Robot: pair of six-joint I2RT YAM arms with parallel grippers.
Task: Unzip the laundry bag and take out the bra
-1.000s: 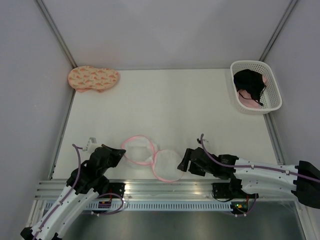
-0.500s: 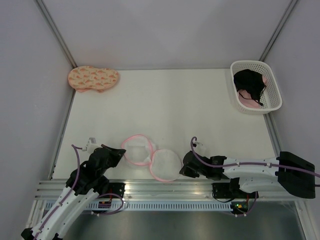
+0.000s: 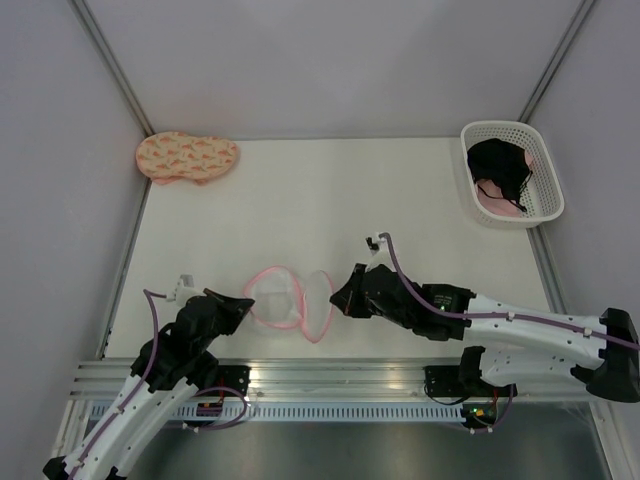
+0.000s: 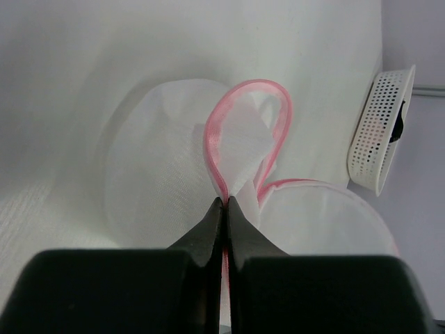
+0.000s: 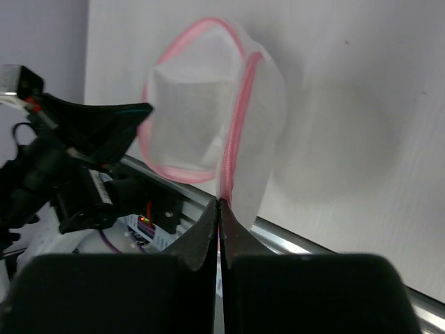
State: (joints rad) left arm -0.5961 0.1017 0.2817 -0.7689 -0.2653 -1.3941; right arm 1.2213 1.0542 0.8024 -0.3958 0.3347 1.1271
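Two pincers grip one laundry bag [image 3: 283, 298] near the front edge of the white surface [image 3: 350, 200], one from each side. The left pincer [image 3: 243, 305] has its jaws pressed together on the pink zipper rim at the bag's left edge; its wrist view shows the black fingertips pinching that pink band, with the rim looping up and away from the left pincer [image 4: 224, 202] and white mesh of the laundry bag [image 4: 167, 174] spread on either side. The right pincer [image 3: 337, 298] is likewise clamped tight on the bag's opposite edge, and from its own camera the right pincer [image 5: 219, 203] nips the mesh and pink rim where they come to a point, the laundry bag [image 5: 201, 118] hanging open beyond it as a see-through pouch. From above, the bag's left half lies fairly flat as a pink-edged circle, while the right half is tilted up on edge beside the right fingers. One black bra [image 3: 497, 165] lies well apart from the bag, inside a white lattice basket [image 3: 545, 190] at the far right corner, resting on top of a pink garment [image 3: 500, 205]. A peach patterned padded piece [image 3: 187, 157] sits at the far left corner of the surface.
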